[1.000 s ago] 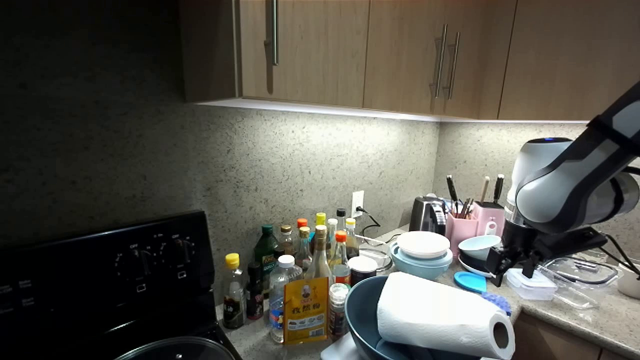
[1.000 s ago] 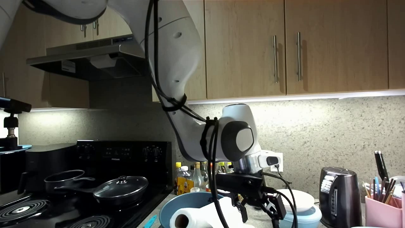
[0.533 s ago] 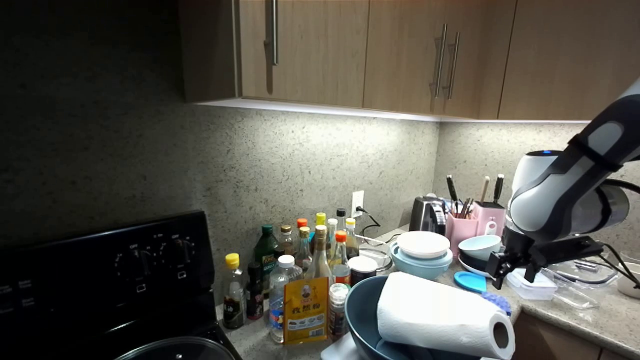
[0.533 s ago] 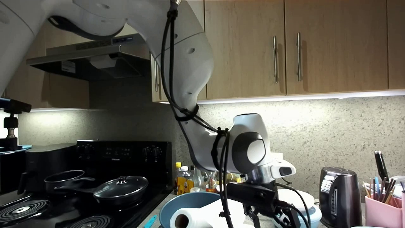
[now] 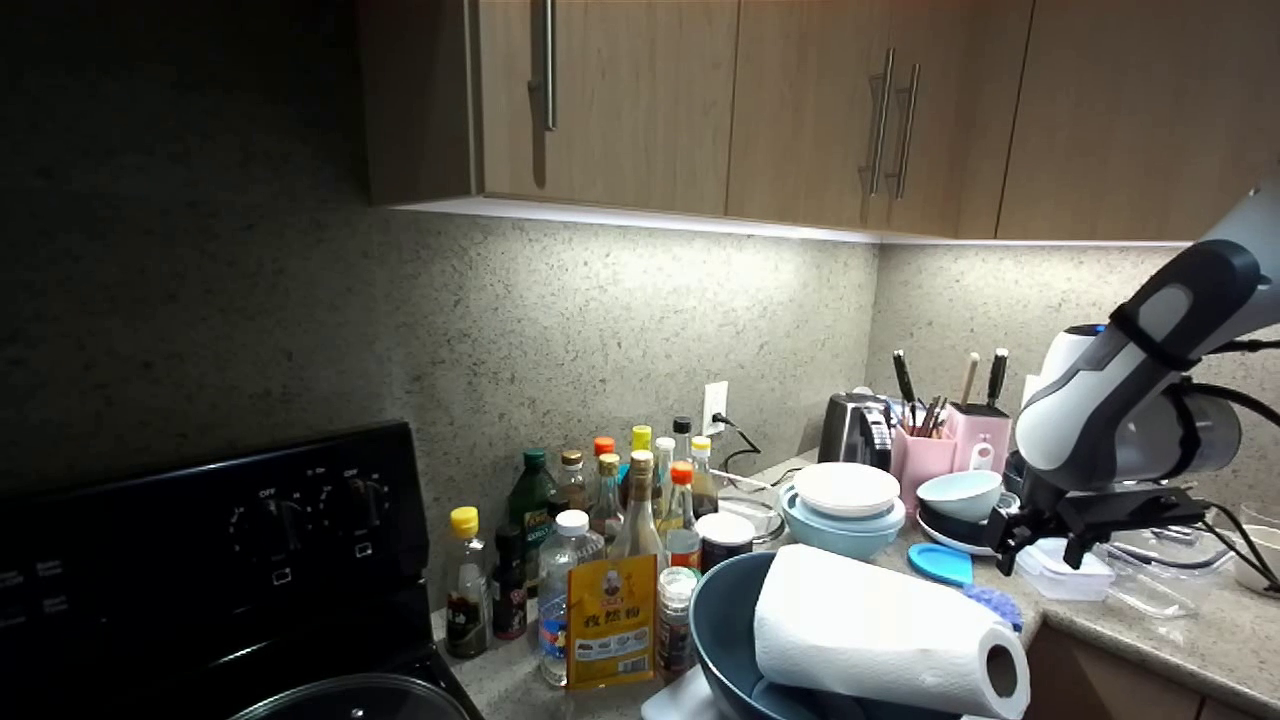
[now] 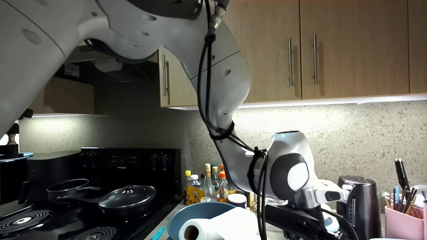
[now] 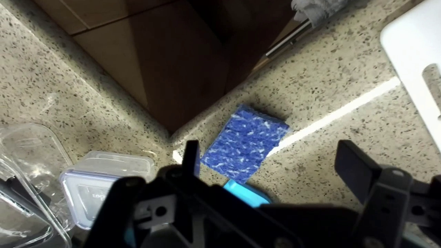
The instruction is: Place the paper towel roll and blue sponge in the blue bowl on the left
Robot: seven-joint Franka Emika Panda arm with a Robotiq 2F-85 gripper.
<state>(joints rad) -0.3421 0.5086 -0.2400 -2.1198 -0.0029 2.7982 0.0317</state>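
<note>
The white paper towel roll (image 5: 890, 640) lies tilted in the large slate-blue bowl (image 5: 718, 630), one end sticking out over the rim. In an exterior view the roll (image 6: 222, 228) also shows in the bowl (image 6: 196, 213). The blue sponge (image 7: 245, 143) lies flat on the counter near its inner corner, with white flecks on top. It also shows in an exterior view (image 5: 995, 603), partly behind the roll. My gripper (image 7: 273, 163) is open and empty above the counter. In the wrist view the sponge shows between the fingertips, closer to the left one. The gripper (image 5: 1040, 555) also shows in an exterior view.
A bright blue flat item (image 7: 246, 193) touches or underlies the sponge's edge. A clear lidded container (image 7: 93, 194) stands by the left finger. A white board (image 7: 413, 51) lies at the right. Stacked bowls (image 5: 848, 490), bottles (image 5: 640, 510) and a kettle (image 6: 358, 206) stand behind.
The arm has moved lower in both exterior views, and right in one of them. The roll, bowl and sponge have not moved. The gripper stays open.
</note>
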